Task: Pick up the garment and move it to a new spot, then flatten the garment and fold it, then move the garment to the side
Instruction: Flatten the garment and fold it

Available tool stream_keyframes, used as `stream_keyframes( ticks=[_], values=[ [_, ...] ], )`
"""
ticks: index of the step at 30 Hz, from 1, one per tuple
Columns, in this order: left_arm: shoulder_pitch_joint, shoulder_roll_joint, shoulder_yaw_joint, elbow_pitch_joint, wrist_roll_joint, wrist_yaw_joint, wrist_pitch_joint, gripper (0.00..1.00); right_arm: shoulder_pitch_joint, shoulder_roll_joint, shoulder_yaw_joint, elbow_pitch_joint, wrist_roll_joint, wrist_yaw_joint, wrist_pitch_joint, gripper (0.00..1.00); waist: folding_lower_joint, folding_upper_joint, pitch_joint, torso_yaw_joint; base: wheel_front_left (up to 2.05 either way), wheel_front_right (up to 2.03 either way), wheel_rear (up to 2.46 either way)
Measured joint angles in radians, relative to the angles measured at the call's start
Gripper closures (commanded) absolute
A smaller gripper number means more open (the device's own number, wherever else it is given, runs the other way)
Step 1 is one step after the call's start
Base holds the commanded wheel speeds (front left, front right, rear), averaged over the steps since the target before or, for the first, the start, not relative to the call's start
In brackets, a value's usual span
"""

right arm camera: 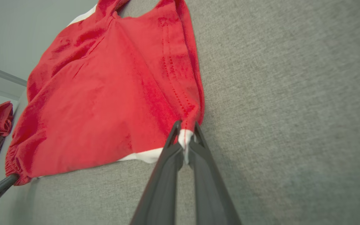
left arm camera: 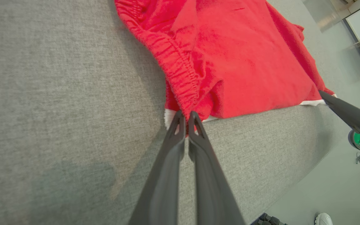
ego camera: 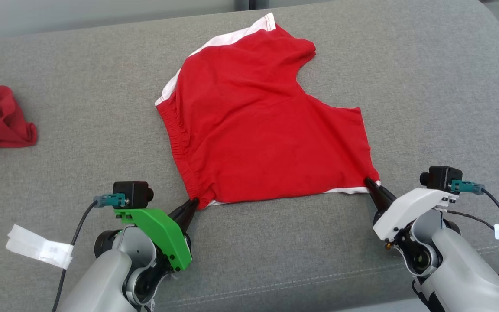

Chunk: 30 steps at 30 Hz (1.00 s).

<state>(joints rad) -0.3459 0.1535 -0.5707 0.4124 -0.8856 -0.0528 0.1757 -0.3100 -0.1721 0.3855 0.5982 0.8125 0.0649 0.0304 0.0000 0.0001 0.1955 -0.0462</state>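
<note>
At the near edge, left gripper (ego camera: 194,202) pinched shut on the waistband corner of the shorts (ego camera: 258,130), right gripper (ego camera: 369,182) clamped on their white-trimmed leg hem, red shorts spread mid grey cushion (ego camera: 80,99), another red garment (ego camera: 0,119) crumpled far left

A grey woven-fabric cushion (ego camera: 59,95) with a stitched seam (ego camera: 297,281) near its front edge lies under soft, even light. Past its rounded edge is pale smooth floor (left arm camera: 333,190), with a white shoe (left arm camera: 323,219).
</note>
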Motion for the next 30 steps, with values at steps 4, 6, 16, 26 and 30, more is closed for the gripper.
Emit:
stream_keyframes(
  ticks=[4,6,16,26,30],
  values=[
    [0.002,-0.006,0.022,0.005,0.001,-0.01,-0.041,1.0,-0.002,0.029,-0.028,0.001,0.026,0.019,-0.048,1.0,0.0,0.0,0.006,0.003,0.0,0.0,0.0],
    [0.002,-0.011,0.035,0.003,0.001,-0.019,-0.065,1.0,-0.009,0.03,-0.039,-0.002,0.034,0.023,-0.072,1.0,0.0,0.0,0.001,0.003,0.0,0.0,0.0],
    [0.006,-0.006,0.042,-0.041,0.008,-0.036,-0.141,1.0,-0.012,-0.013,-0.032,-0.042,0.021,0.049,-0.146,1.0,0.0,0.0,-0.049,0.003,0.0,0.0,0.0],
    [0.1,0.007,0.04,-0.061,0.028,-0.036,-0.192,1.0,0.048,-0.034,0.018,-0.047,-0.021,0.049,-0.175,1.0,0.0,0.0,-0.076,0.001,0.0,0.0,0.0],
    [0.135,0.021,0.04,-0.064,0.029,-0.035,-0.2,1.0,0.078,-0.035,0.034,-0.04,-0.024,0.049,-0.18,1.0,0.0,0.0,-0.079,0.002,0.0,0.0,0.0]
  ],
)
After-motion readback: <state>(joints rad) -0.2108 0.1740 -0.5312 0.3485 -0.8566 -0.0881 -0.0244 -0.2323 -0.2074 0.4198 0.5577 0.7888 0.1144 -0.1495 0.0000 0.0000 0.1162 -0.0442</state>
